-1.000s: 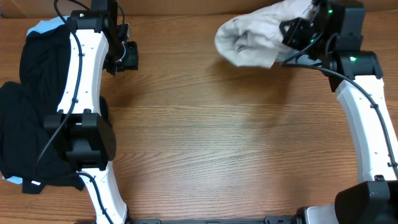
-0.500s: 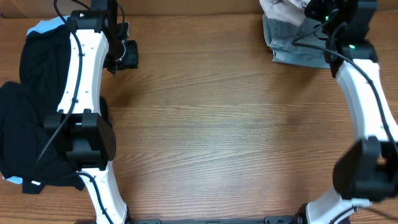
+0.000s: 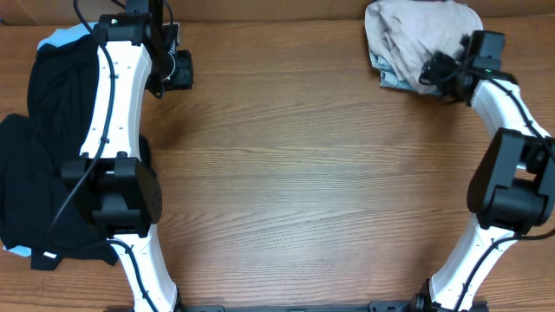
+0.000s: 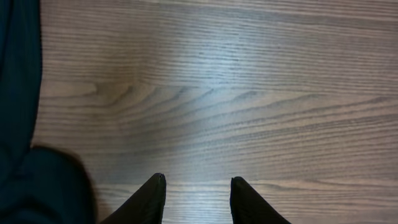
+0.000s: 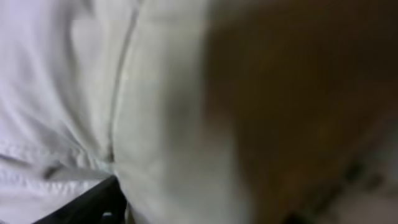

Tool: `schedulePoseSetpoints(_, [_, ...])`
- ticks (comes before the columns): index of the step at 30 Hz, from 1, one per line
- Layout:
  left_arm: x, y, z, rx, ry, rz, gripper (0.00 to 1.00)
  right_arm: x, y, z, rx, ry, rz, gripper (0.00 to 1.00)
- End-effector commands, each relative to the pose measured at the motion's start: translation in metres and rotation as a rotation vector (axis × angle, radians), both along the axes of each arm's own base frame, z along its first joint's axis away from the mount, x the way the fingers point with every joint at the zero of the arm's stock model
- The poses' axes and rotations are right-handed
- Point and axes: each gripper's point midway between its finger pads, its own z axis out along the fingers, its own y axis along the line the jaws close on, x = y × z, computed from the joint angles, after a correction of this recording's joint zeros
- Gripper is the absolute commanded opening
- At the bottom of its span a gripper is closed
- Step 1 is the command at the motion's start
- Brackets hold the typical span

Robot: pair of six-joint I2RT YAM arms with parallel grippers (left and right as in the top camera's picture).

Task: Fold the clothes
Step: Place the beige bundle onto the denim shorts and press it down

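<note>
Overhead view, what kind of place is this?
Likely a robot lab bench for folding laundry: two white robot arms at a wood-grain table, beige shorts bunched far right, black garments piled left.

You are working at a robot bench, of the sort a lab or test room keeps. Which room it is, the views cannot tell you, for they take in little beyond the tabletop [image 3: 303, 173]. It is wood-grain board, and that grain fills the view below your left tool [image 4: 198, 182]. Two white arms with black joints, the left arm [image 3: 111, 104] and the right arm [image 3: 507, 108], stand from its near edge, with black cables looped along them. Clothing lies in loose heaps: black garments [image 3: 35, 173] just outward of the left tool, pale beige clothes [image 3: 416, 30] against your right tool [image 3: 431, 74], and denim [image 3: 390, 81] beneath them.
</note>
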Motion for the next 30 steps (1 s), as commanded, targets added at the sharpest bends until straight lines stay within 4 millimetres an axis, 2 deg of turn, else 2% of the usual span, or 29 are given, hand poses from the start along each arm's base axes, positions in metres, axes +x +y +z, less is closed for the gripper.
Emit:
schedulePoseSetpoints(1, [0.008, -0.003, 0.003, -0.002, -0.026, 0.006, 0.37, -0.016, 0.003, 0.061, 0.055, -0.053, 0.076, 0.81])
schedulePoseSetpoints(7, [0.008, -0.003, 0.003, -0.002, -0.029, 0.006, 0.37, -0.024, 0.004, 0.146, -0.01, -0.221, 0.118, 0.86])
schedulePoseSetpoints(10, [0.009, -0.003, 0.003, -0.002, -0.03, 0.006, 0.38, -0.018, 0.01, 0.176, -0.063, -0.315, 0.153, 0.86])
schedulePoseSetpoints(13, [0.009, -0.003, 0.003, -0.002, -0.031, 0.006, 0.38, -0.004, 0.009, 0.189, -0.121, -0.39, 0.16, 0.83])
schedulePoseSetpoints(15, [0.009, -0.003, 0.003, -0.002, -0.03, 0.006, 0.38, 0.008, 0.0, 0.188, -0.171, -0.418, 0.122, 0.79])
schedulePoseSetpoints(18, [0.009, -0.003, 0.003, -0.002, -0.03, 0.006, 0.38, 0.035, -0.017, 0.185, -0.248, -0.5, 0.064, 0.8])
schedulePoseSetpoints(19, [0.009, -0.003, 0.003, -0.002, -0.03, 0.006, 0.38, 0.044, -0.022, 0.18, -0.265, -0.523, 0.051, 0.85])
schedulePoseSetpoints(20, [0.009, -0.003, 0.003, -0.002, -0.03, 0.006, 0.37, 0.059, -0.029, 0.165, -0.287, -0.553, 0.031, 0.91])
schedulePoseSetpoints(21, [0.009, -0.003, 0.003, -0.002, -0.03, 0.006, 0.37, 0.066, -0.032, 0.154, -0.292, -0.558, 0.025, 0.93])
schedulePoseSetpoints(24, [0.009, -0.003, 0.003, -0.002, -0.03, 0.006, 0.37, 0.077, -0.031, 0.11, -0.277, -0.516, 0.033, 0.98])
schedulePoseSetpoints(25, [0.009, -0.003, 0.003, -0.002, -0.03, 0.006, 0.36, 0.079, -0.028, 0.089, -0.265, -0.484, 0.039, 0.98])
schedulePoseSetpoints(26, [0.009, -0.003, 0.003, -0.002, -0.032, 0.006, 0.36, 0.081, -0.016, 0.052, -0.238, -0.421, 0.07, 0.99])
schedulePoseSetpoints(28, [0.009, -0.003, 0.004, -0.002, -0.034, 0.006, 0.36, 0.08, 0.002, 0.015, -0.233, -0.348, 0.119, 0.99])
schedulePoseSetpoints(30, [0.009, -0.003, 0.004, -0.002, -0.033, 0.006, 0.36, 0.074, 0.028, -0.024, -0.244, -0.26, 0.193, 1.0])
